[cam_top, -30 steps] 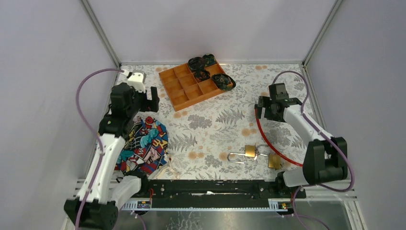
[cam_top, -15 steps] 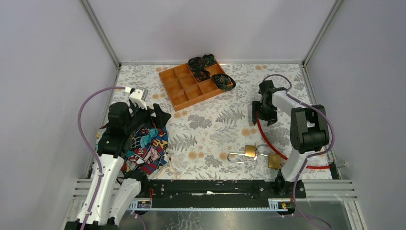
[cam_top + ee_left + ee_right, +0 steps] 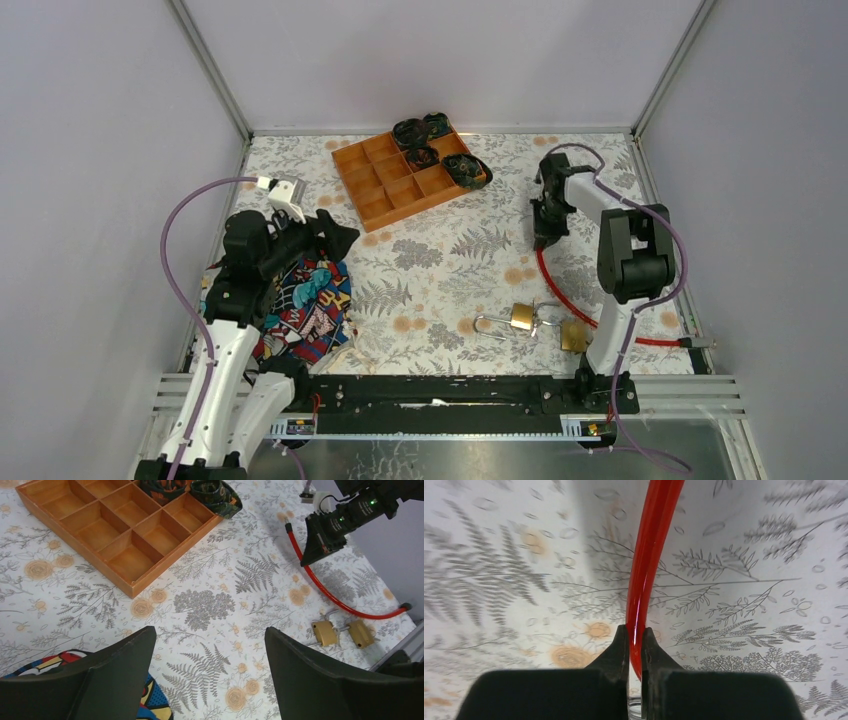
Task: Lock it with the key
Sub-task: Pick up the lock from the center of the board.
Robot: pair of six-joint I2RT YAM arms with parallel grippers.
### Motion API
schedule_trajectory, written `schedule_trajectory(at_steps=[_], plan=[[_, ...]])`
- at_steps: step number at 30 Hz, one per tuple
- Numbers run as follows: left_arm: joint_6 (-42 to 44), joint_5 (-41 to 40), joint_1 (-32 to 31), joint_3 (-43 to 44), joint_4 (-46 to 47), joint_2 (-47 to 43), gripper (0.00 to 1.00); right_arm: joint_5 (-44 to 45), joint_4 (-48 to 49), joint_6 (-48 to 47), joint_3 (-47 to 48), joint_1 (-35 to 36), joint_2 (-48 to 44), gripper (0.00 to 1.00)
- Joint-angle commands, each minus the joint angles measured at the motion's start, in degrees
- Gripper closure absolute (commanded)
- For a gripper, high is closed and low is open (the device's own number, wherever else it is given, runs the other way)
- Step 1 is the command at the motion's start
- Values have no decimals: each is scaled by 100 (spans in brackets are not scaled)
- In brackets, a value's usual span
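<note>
Right fingers (image 3: pixel 621 647) clenched on red cable (image 3: pixel 651 540), right side of counter (image 3: pixel 440 270). Left fingers (image 3: pixel 117 667) spread, grasping nothing, over patterned cloth (image 3: pixel 305 300). Two brass padlocks (image 3: pixel 522 317) side by side near front edge. Key maybe between them, unclear.

I work in a robot test cell, a lab set-up rather than any home. Plain pale wall panels (image 3: pixel 430 60) box in my table (image 3: pixel 440 265) on three sides, held by bare aluminium posts (image 3: pixel 212 70). A flowered cloth covers the table. My left arm (image 3: pixel 225 335) and right arm (image 3: pixel 628 262) stand on a black metal rail (image 3: pixel 450 392) at its near edge, with purple cables (image 3: pixel 168 225) looping from them.
</note>
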Motion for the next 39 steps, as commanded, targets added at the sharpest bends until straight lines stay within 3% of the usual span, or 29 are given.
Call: schedule_trajectory(at_steps=[1, 5, 12, 16, 22, 26, 35, 39], plan=[[-400, 210, -14, 80, 626, 45, 16, -467, -22, 79, 881, 31, -615, 100], [-926, 330, -142, -23, 1007, 197, 25, -576, 740, 823, 811, 29, -1607, 100], [-2048, 173, -1037, -123, 1785, 1164, 33, -1293, 2873, 2718, -698, 65, -2992, 100], [-1741, 65, -1611, 50, 2365, 1716, 25, -1149, 3468, 3401, -967, 433, -3438, 100], [-667, 22, -2472, 119, 2630, 2367, 12, -486, 4383, 4234, -1377, 1547, -3815, 100], [-450, 44, -2720, -60, 3014, 2590, 2, -242, 4832, 4721, -1555, 2124, -3824, 100], [-566, -19, -2779, -188, 3469, 2827, 2, -43, 5159, 4970, -1279, 2964, -3619, 100], [-511, -102, -2812, -264, 3530, 2845, 11, -126, 5190, 4952, -1079, 3184, -3495, 100]])
